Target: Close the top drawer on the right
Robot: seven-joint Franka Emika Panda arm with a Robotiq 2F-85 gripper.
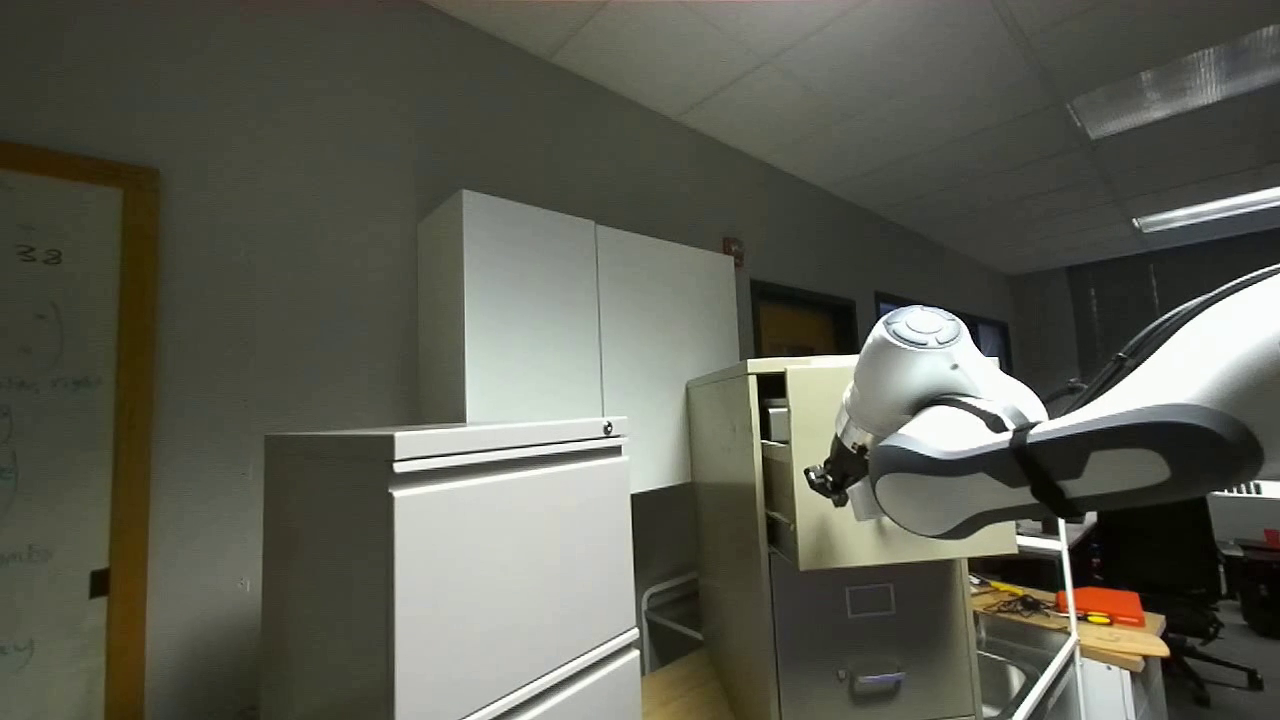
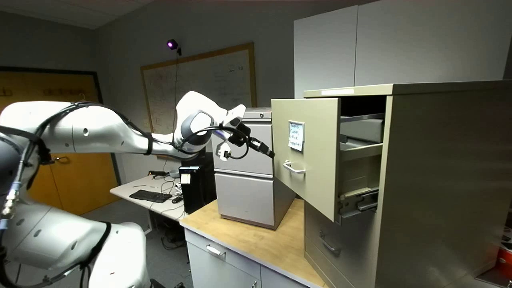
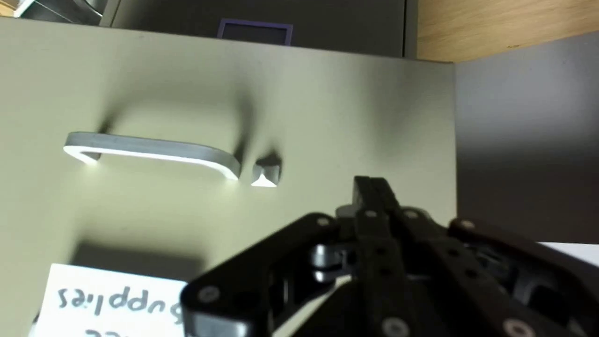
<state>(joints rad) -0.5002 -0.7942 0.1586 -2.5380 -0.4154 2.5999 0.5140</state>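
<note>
The top drawer stands pulled well out of the tan filing cabinet, its flat beige front (image 2: 316, 132) showing in both exterior views (image 1: 830, 540). Its contents and side rail are visible behind the front. The front carries a metal handle (image 2: 294, 168) and a paper label (image 2: 296, 136). My gripper (image 2: 272, 154) is shut and empty, in front of the drawer front near one side edge. In the wrist view, which is upside down, the shut fingertips (image 3: 374, 182) point at the front (image 3: 337, 117), beside the lock knob (image 3: 266, 173) and handle (image 3: 149, 150). I cannot tell whether they touch it.
A shorter light grey cabinet (image 2: 246, 196) stands on a wooden counter (image 2: 240, 234) beside the filing cabinet (image 2: 440, 180). White wall cupboards (image 1: 530, 310) hang behind. A lower drawer (image 1: 870, 640) of the filing cabinet is shut.
</note>
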